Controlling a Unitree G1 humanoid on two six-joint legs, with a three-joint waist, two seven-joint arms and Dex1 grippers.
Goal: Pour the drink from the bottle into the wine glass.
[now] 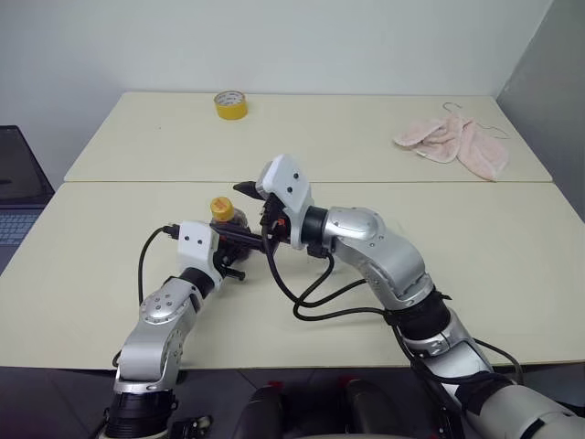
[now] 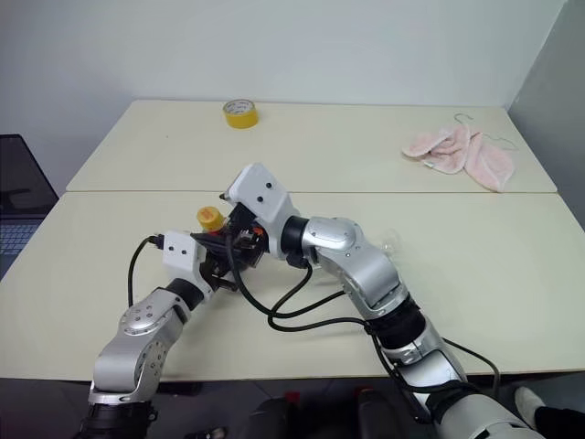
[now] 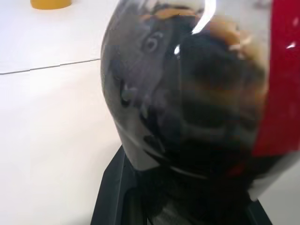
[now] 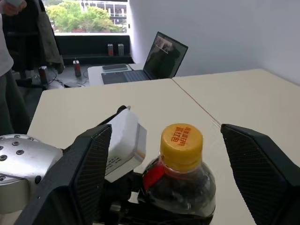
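A yellow tape roll (image 1: 230,104) and a pink cloth (image 1: 454,144) lie well apart on the far table (image 1: 320,137).

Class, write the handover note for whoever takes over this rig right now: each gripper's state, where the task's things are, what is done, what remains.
Left gripper: shut on the bottle, upright on the near table.
Right gripper: open, fingers on either side of the yellow cap, not gripping it.
Drink: in the bottle.
Wine glass: behind the right arm, mostly hidden.
Done: bottle grasped.
Left: uncap, pour into the glass.
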